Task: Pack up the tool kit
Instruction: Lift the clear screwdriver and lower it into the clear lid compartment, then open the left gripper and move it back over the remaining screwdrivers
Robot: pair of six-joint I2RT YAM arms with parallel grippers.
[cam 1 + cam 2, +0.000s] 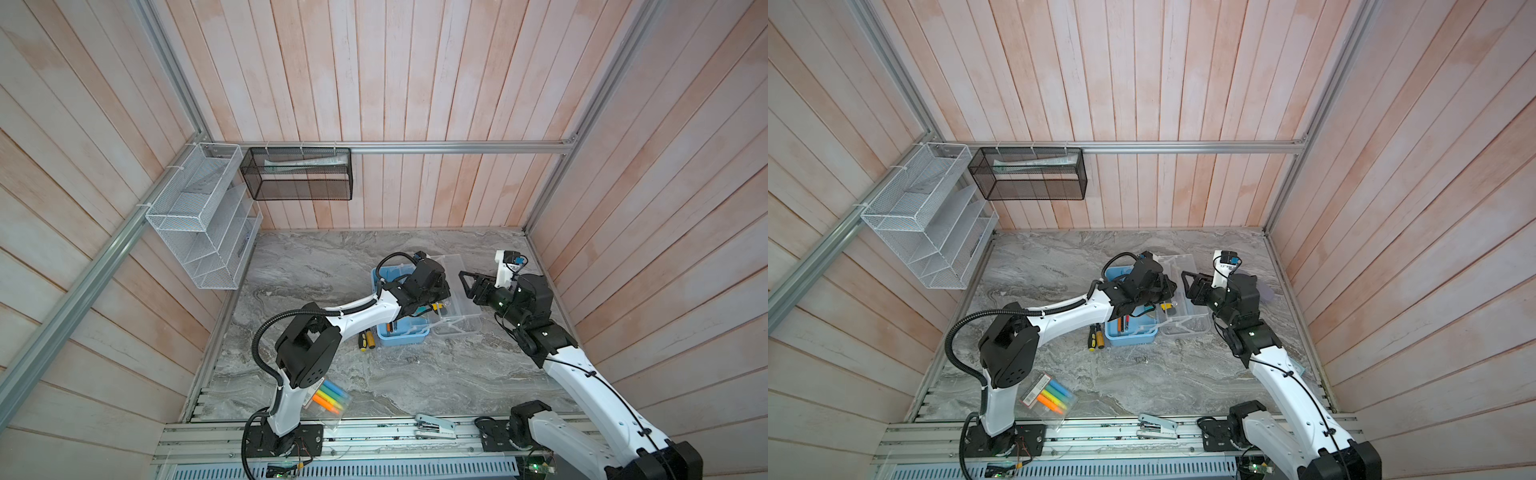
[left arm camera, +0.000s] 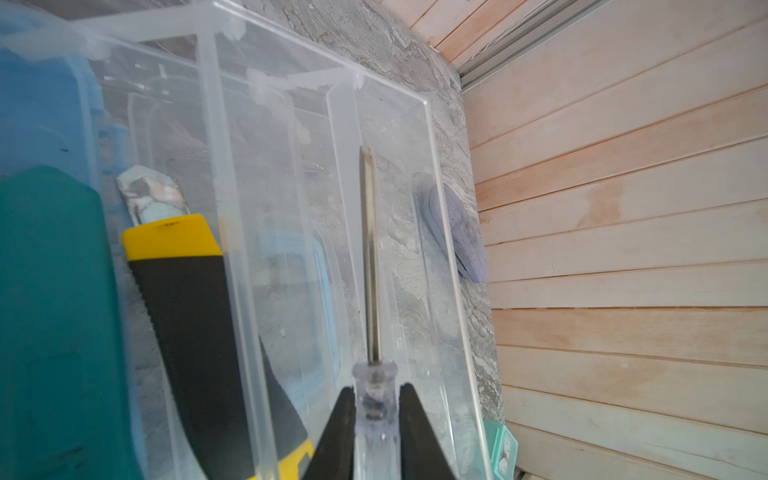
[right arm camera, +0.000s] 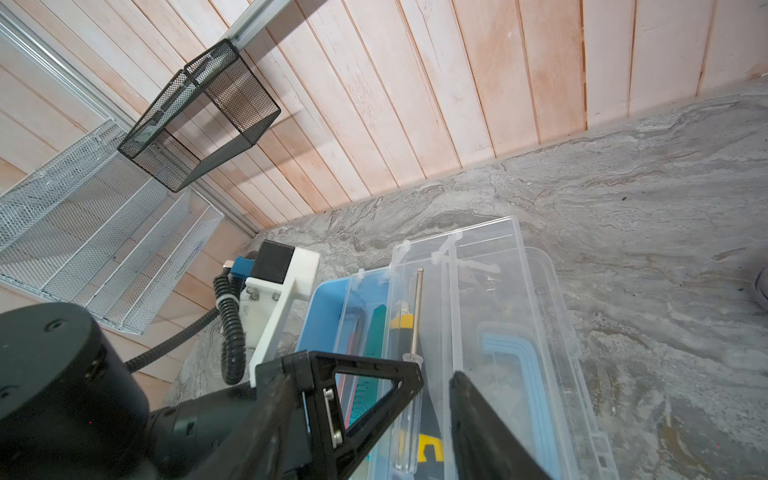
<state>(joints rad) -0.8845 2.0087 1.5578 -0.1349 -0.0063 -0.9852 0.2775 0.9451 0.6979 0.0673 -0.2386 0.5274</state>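
Note:
The tool kit (image 1: 401, 340) (image 1: 1130, 337) is a light-blue box standing open mid-table, its transparent lid (image 1: 462, 322) (image 3: 536, 316) lying flat on the side toward the right arm. A clear tray (image 2: 291, 174) sits over the box. My left gripper (image 2: 377, 388) is shut on the clear handle of a slim screwdriver (image 2: 370, 249) (image 3: 417, 316), whose shaft lies along the tray. A yellow-and-black knife (image 2: 187, 299) lies beside it. My right gripper (image 1: 467, 286) (image 3: 374, 374) hangs part open well above the lid, close to the left gripper and holding nothing.
Two yellow-and-black screwdrivers (image 1: 365, 338) lie on the table next to the box. A packet of highlighters (image 1: 328, 397) and a stapler (image 1: 434, 426) sit near the front edge. A lilac case (image 2: 457, 232) rests by the right wall. Mesh baskets (image 1: 199, 216) (image 1: 299, 172) hang on the walls.

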